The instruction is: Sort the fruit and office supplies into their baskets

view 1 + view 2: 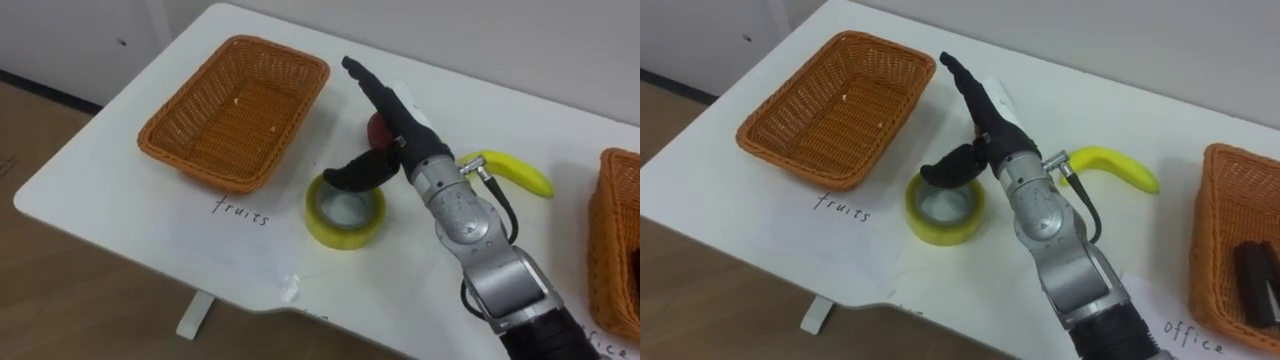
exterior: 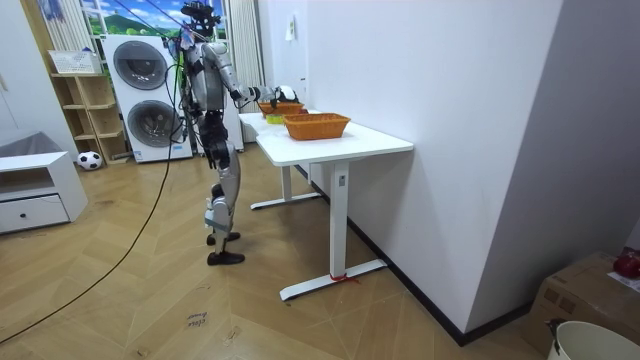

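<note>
Close to the counter's [image 1: 120, 190] front edge lies a round yellow roll of tape [image 1: 345, 210], flat, with a hole in the middle. Just above it is the robot's right hand [image 1: 385, 105]. Its fingers are straight and its thumb sticks out over the roll. It holds nothing. A red fruit [image 1: 378, 128] peeks out from behind the hand. A yellow banana [image 1: 515, 172] lies nearby. The left basket [image 1: 215, 120] is brown and woven. The right basket [image 1: 1215, 230] has a dark thing [image 1: 1255, 280] inside.
</note>
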{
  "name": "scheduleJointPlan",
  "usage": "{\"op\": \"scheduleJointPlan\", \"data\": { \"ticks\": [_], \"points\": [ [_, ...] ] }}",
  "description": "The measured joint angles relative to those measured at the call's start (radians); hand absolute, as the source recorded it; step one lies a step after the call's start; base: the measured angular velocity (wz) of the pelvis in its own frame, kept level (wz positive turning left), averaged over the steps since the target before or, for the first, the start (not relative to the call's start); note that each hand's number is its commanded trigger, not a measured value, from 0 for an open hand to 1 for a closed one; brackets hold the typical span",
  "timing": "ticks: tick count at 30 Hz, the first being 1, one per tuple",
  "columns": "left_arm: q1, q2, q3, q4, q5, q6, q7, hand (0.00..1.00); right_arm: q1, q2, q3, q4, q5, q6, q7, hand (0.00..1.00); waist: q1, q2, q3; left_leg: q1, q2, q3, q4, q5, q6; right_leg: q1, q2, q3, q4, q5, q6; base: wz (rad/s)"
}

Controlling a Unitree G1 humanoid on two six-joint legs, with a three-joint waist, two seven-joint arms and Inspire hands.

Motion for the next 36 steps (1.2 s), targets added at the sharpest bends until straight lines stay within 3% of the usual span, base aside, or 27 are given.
{"op": "scheduleJointPlan", "data": {
  "ticks": [12,36],
  "points": [
    [-0.008,-0.001,-0.001,0.000,0.000,-0.001,-0.005,0.00,0.000,0.000,0.019,0.000,-0.070,-0.001,0.016,0.00,0.001,0.006,0.0049,-0.008,-0.002,0.002,-0.002,0.001,-0.001,-0.007,0.002,0.000,0.000,0.000,0.001,0.00],
    [-0.011,-0.007,-0.001,0.003,-0.010,0.000,0.021,0.00,0.038,-0.004,0.028,0.073,-0.070,0.000,0.036,0.00,-0.006,0.007,0.0055,-0.004,-0.002,0.003,-0.004,0.002,0.000,-0.005,0.000,0.000,0.000,0.000,0.001,0.00]
  ]
}}
